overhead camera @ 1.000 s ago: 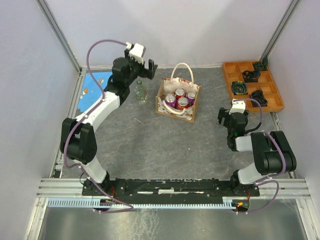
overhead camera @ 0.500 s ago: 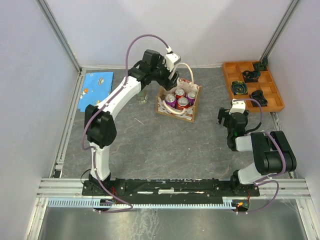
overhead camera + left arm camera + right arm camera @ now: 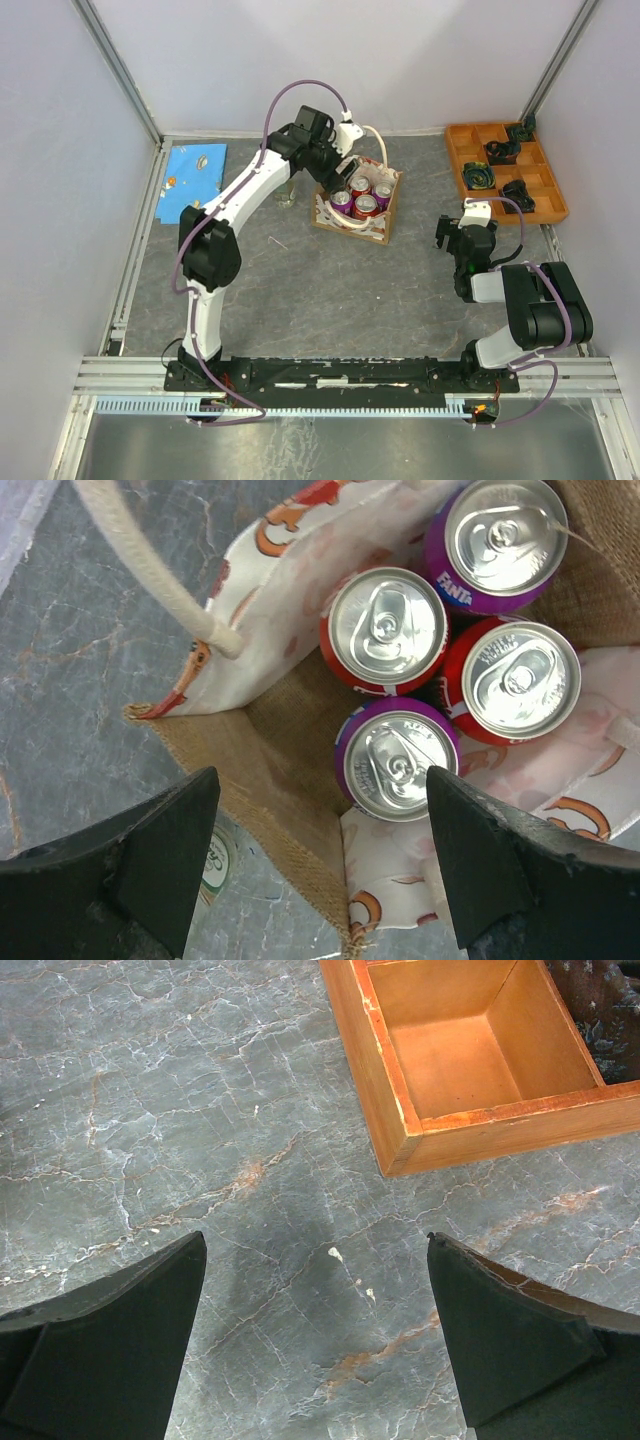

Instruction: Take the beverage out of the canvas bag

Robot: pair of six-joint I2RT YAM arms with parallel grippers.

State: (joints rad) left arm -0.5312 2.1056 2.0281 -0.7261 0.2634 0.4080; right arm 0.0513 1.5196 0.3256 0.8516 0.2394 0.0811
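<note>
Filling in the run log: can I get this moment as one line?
left gripper: open, above the cans in the bag | right gripper: open, over table beside tray | cans: four, none gripped

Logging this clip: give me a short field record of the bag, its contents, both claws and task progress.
bag: canvas bag upright, top open
contents: four cans, two red and two purple, all standing inside
left claw: open, above the bag, holding nothing
right claw: open, over the table beside the orange tray
progress: no can out yet
</note>
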